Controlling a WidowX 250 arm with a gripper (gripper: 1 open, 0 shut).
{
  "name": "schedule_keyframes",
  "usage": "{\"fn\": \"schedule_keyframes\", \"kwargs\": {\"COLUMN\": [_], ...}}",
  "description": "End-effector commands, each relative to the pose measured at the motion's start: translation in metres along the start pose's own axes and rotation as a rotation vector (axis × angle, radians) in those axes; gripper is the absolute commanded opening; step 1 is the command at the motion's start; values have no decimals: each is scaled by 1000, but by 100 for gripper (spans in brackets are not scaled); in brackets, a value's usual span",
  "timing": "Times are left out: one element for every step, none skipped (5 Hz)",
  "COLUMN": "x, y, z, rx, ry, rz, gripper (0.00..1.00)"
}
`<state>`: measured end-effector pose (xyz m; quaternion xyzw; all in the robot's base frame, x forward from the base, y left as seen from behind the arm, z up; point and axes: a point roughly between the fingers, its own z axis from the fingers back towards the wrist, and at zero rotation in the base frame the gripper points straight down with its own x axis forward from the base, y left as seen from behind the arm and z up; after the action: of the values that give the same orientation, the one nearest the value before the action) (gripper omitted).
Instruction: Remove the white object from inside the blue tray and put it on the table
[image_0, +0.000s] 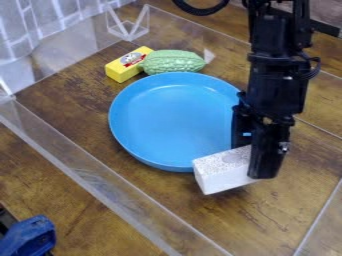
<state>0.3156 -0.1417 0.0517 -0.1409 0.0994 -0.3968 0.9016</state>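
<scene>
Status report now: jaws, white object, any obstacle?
Gripper shut on white object. Object outside blue tray, at its rim, over table. No obstacle beside it.

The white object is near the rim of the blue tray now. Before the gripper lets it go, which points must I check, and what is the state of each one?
1. The gripper is shut on the white object: ok.
2. The white object is out of the blue tray: mostly ok; it sits at the near-right rim, and whether a corner overlaps the rim, cannot tell.
3. The white object rests on the table: cannot tell; its underside is hidden.
4. Bare table lies beside the block, to the lower right: ok.
5. The yellow block and the green object are far behind the tray, out of the way: ok.
</scene>
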Motion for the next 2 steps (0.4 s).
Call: {"fn": "schedule_keyframes", "kwargs": {"x": [9,12], "y": [-10,-10], "z": [13,9], "rx": [23,16], "ry": [-42,-46], "rz": [-45,-54], "gripper": [0,0]}}
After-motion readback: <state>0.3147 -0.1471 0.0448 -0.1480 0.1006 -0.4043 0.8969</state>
